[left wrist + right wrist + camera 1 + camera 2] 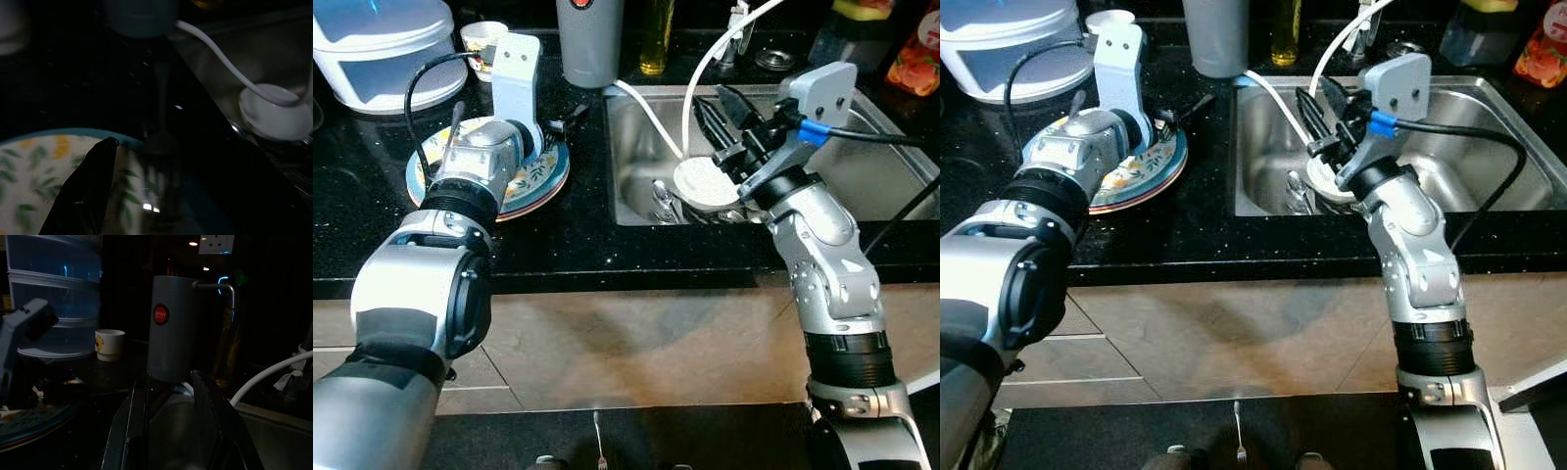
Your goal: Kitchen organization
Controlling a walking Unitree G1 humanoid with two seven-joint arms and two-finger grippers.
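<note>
The left gripper (548, 132), fingers' spread impossible to judge, hovered over the floral plate (530, 181) by the sink's left edge, while the right gripper (729, 117), fingers parted, was held above the sink (862, 166) near the white disc (703, 181).

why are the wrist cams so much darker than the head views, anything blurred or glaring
Left and right eye views: evenly lit and sharp, mild shine on the steel sink. Left wrist view: dim, the near black finger and floral plate soft, one small glint on the plate. Right wrist view: very dark, grey dispenser readable, wall socket bright.
</note>
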